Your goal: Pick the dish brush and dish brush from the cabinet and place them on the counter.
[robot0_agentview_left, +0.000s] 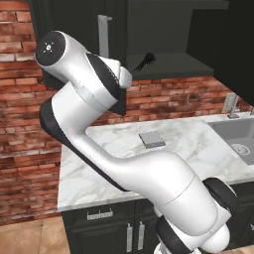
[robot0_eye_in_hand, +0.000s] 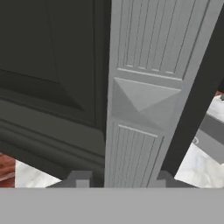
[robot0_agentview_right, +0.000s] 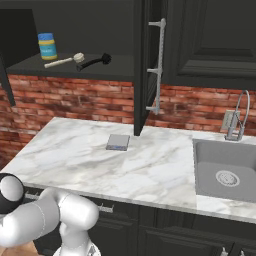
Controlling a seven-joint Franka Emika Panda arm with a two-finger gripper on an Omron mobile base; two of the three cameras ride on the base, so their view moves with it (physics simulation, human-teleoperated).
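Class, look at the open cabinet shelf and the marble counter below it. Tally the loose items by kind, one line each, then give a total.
Dish brushes: 2, a black brush and a cream brush, both on the shelf
Blue-and-yellow canister: 1, on the shelf
Flat grey pad: 1, on the counter
Total: 4

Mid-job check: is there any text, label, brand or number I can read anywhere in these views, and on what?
None is readable.
Blue and yellow can on the cabinet shelf: its yellow band looks like a label, too small and blurred to read.
Grey square pad on the counter: no marking can be made out.
Door handle between the gripper fingertips: ribbed only, no lettering.
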